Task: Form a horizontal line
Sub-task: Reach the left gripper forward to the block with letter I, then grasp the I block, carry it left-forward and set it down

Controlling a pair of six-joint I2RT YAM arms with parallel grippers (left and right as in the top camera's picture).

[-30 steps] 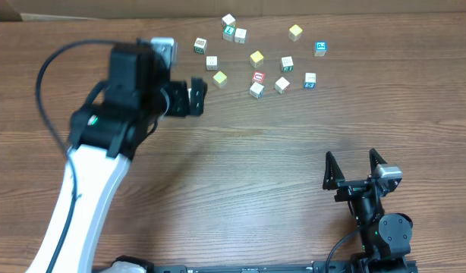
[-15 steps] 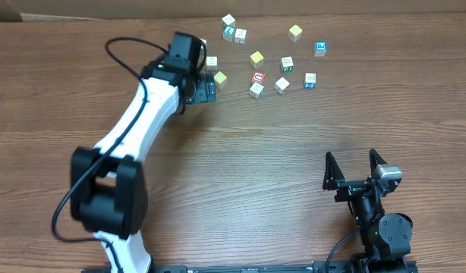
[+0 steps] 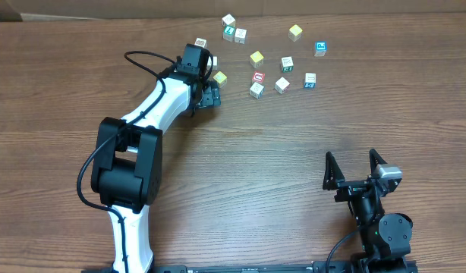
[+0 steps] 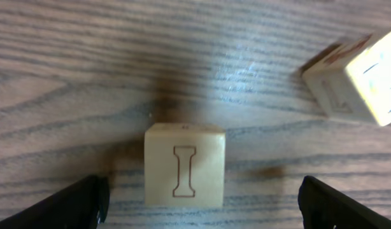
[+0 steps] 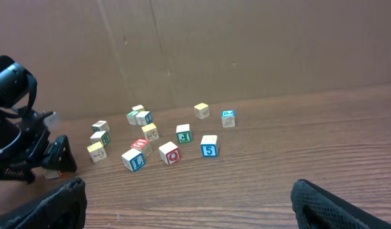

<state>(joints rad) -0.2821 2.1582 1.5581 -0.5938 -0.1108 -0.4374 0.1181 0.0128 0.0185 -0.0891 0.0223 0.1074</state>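
The pale cube marked I sits between the left gripper's fingertips, touching neither; the jaws stand wide apart, gripping nothing.

Brown wood-grain table, brown cardboard wall along far edge. Non-task cubes toward back of table: small wooden cube w/ blue "L"; red-topped wooden cube just behind it; pale wooden cube w/ red "Q" just to the rt of the "L"; pale wooden cube w/ blue "5" further rt, apart. Blue-marked wooden cube sits behind the "5", apart. All flat on table.
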